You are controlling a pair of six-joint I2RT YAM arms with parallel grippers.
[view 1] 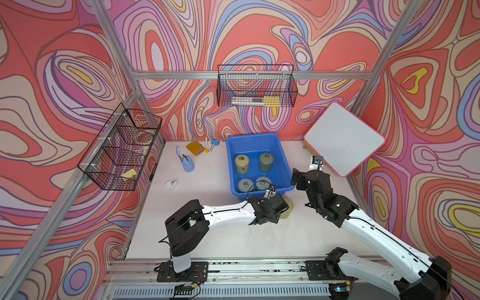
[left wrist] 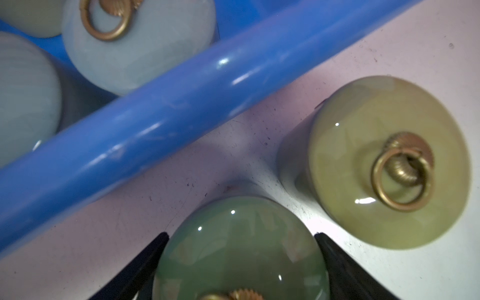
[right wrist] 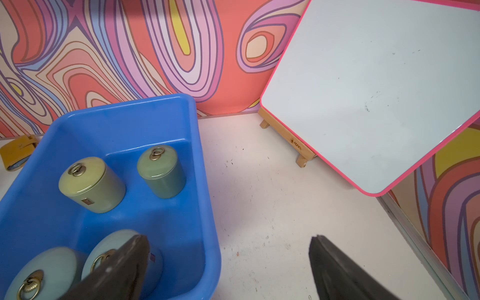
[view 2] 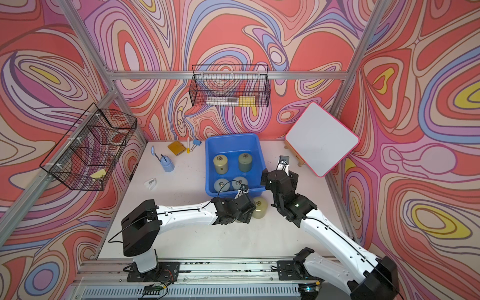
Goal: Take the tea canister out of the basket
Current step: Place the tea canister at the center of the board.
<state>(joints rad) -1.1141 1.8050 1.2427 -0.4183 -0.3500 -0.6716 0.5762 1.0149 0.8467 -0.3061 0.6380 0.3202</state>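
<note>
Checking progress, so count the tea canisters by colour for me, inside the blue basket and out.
Pale blue canisters: 2, both in the basket.
Yellow-green canisters: 2, one in, one on the table.
Green canisters: 2, one in, one on the table.
Total: 6.

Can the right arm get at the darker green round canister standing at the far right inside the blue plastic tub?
Probably yes. The right pincer is open, just to the right of the blue plastic tub, and nothing covers the darker green round canister standing in it.
</note>
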